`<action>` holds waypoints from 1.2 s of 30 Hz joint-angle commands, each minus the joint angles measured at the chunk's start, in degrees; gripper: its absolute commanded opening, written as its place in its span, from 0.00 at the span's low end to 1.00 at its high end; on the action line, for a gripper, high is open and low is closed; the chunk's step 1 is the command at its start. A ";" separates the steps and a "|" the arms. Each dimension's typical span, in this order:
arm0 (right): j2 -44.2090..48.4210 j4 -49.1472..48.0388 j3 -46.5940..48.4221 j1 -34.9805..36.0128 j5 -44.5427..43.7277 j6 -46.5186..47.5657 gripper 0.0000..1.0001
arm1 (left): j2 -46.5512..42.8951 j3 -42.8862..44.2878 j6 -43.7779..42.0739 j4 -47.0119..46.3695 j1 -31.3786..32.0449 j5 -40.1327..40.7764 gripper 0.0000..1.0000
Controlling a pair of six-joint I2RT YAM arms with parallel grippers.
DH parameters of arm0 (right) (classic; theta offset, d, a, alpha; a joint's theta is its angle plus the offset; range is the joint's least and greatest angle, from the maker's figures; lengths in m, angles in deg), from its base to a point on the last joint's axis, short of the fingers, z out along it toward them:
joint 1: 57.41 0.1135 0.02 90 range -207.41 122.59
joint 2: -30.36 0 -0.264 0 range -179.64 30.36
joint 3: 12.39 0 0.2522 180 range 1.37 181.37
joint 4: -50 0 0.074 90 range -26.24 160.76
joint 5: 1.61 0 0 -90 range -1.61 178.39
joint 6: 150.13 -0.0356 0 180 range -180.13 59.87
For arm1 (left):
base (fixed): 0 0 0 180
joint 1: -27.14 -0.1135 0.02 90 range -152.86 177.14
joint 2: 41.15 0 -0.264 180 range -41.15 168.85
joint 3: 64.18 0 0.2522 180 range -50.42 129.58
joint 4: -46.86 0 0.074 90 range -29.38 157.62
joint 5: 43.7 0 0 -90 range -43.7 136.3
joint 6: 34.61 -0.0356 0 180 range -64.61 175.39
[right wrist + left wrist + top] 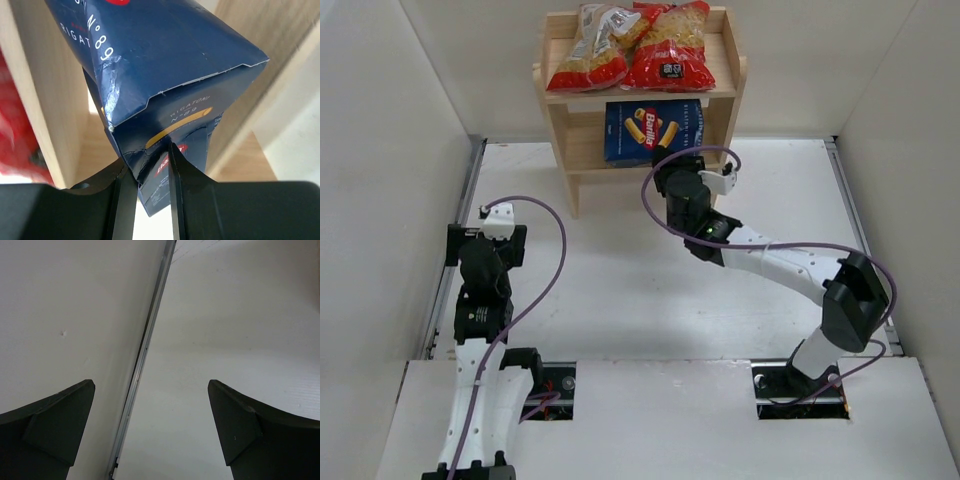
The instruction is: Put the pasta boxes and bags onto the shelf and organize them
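Observation:
The dark blue Barilla pasta box (647,130) stands on the lower tier of the light wooden shelf (558,130). My right gripper (672,160) is shut on the box's near lower edge. In the right wrist view the fingers (182,180) pinch a dented corner of the box (165,60), with shelf wood (45,100) behind. Two red bags of yellow pasta (592,48) (672,45) lie side by side on the top tier. My left gripper (487,240) is open and empty near the left wall; its wrist view shows the jaws (150,390) wide apart over bare table.
White walls enclose the table on the left, back and right. A metal rail (145,350) runs along the foot of the left wall, close to my left gripper. Purple cables loop over both arms. The shelf stands against the back wall.

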 commanded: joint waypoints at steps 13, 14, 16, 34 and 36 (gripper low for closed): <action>-11.72 -4.31 19.60 -4.41 8.08 -11.56 0.00 | 0.27 -0.82 0.38 -2.53 -1.67 -1.07 1.00; -11.90 -3.44 19.69 -4.41 7.73 -12.44 0.02 | 0.27 -0.82 0.38 -2.53 -1.85 -1.07 1.00; -12.17 -1.59 19.87 -4.41 6.94 -14.63 0.06 | 0.18 -0.90 0.38 -2.53 -2.11 -1.07 1.00; 18.20 -1.35 -14.20 -1.68 23.34 13.17 1.00 | -2.54 -1.43 0.21 -1.13 -3.52 -0.98 1.00; 26.46 10.13 -19.58 -0.63 26.70 24.94 1.00 | -2.63 -1.78 0.21 -1.13 -3.61 -0.89 1.00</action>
